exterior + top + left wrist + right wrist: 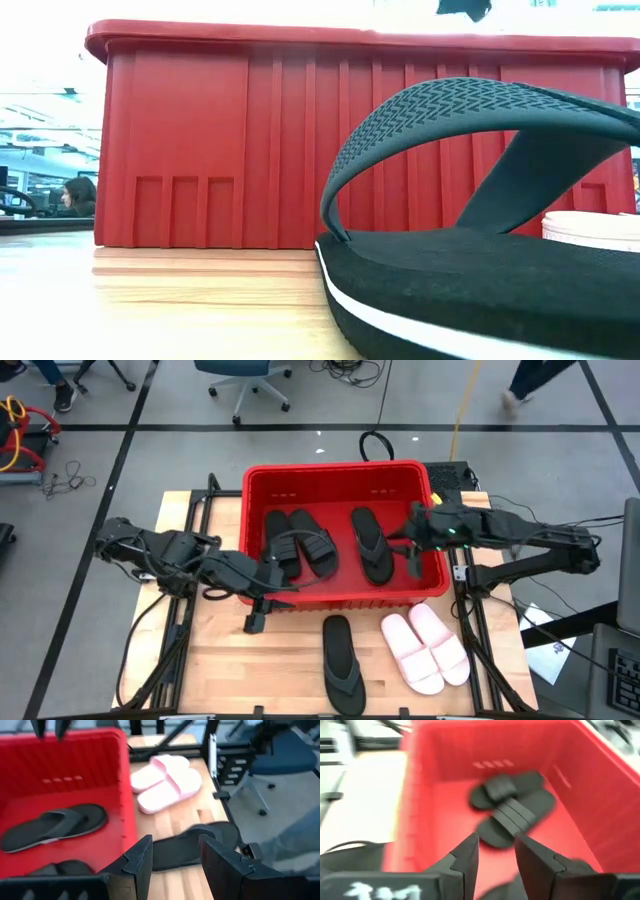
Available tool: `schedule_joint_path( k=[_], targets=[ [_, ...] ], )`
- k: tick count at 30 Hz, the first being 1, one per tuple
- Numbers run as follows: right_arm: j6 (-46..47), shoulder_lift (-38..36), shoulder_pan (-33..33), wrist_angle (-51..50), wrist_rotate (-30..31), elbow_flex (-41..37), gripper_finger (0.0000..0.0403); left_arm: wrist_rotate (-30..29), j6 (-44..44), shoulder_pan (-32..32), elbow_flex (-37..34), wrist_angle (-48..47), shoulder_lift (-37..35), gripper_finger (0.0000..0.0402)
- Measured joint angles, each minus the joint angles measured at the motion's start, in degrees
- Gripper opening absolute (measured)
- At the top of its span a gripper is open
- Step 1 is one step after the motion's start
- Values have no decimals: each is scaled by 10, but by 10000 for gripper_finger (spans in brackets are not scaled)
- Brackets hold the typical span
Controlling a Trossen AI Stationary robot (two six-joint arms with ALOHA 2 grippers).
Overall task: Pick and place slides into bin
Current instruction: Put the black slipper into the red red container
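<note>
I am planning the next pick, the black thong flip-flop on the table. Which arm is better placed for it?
Probably the left. The left hand, open and empty, hangs over the table beside the black rubber thong flip-flop. The right hand, also open, hangs above the red plastic bin, farther away.

— What sits in the red bin [345, 478] on the tabletop [220, 650]?

— Two black wide-strap slides [298, 541] lie side by side in its left half; one black flip-flop [371, 543] lies lengthwise in its right half, sole down.

— And outside it?

— The second black flip-flop [341, 664] rests just in front of the bin's near wall, toe strap up. The pale pink slides [426, 646] lie paired to its right, angled, apparently touching each other, though the overhead view leaves that unclear.

— The bin itself?

— Upright, rectangular, ribbed walls.
</note>
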Motion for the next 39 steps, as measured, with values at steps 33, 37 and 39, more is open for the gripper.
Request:
schedule_joint_path(
  k=[33,37,39],
  targets=[
    [-102,-67,320,1,-5,0,2,183,-150,-44,0,189,297,157],
    [-101,-70,338,-3,-5,0,1,192,-154,-46,-1,197,326,157],
    [-101,-70,344,-5,-5,0,1,194,-152,-46,-1,203,338,157]
  ],
)
